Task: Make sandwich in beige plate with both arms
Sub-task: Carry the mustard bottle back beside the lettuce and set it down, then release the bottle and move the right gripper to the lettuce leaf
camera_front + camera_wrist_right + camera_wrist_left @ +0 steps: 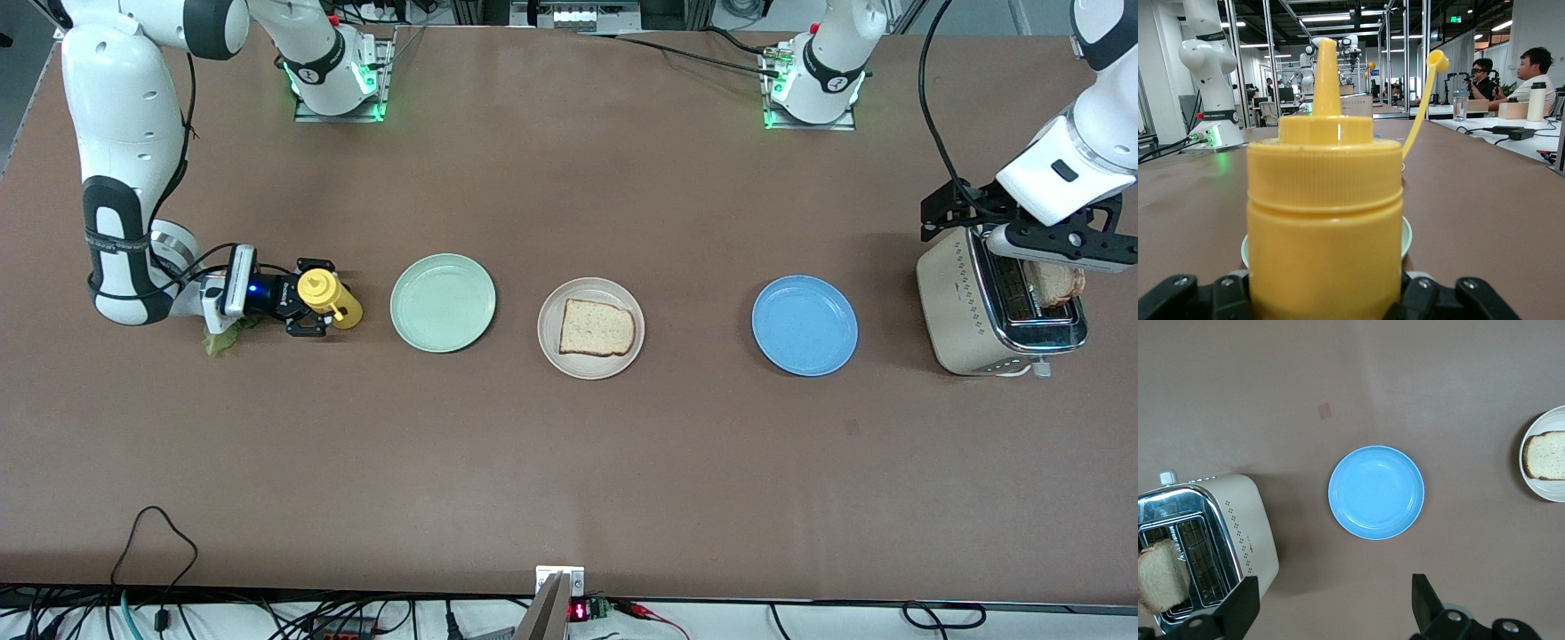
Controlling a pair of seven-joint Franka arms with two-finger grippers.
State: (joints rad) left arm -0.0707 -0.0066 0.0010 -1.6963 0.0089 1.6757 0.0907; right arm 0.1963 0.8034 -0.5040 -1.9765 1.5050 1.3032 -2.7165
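Observation:
The beige plate (590, 327) lies mid-table with one bread slice (597, 327) on it; both show in the left wrist view, plate (1546, 490) and slice (1546, 456). A second slice (1056, 284) stands in the toaster (965, 307), seen also in the left wrist view (1161, 577). A green lettuce leaf (222, 338) lies on the table, partly hidden under the right arm's wrist. My right gripper (313, 299) (1325, 293) is opening around an upright yellow squeeze bottle (331, 300) (1325, 200). My left gripper (1053, 253) (1333, 603) is open and empty over the toaster.
A mint-green plate (443, 302) lies between the bottle and the beige plate. A blue plate (805, 324) (1376, 492) lies between the beige plate and the toaster. The bottle's cap (1437, 61) hangs open on its strap.

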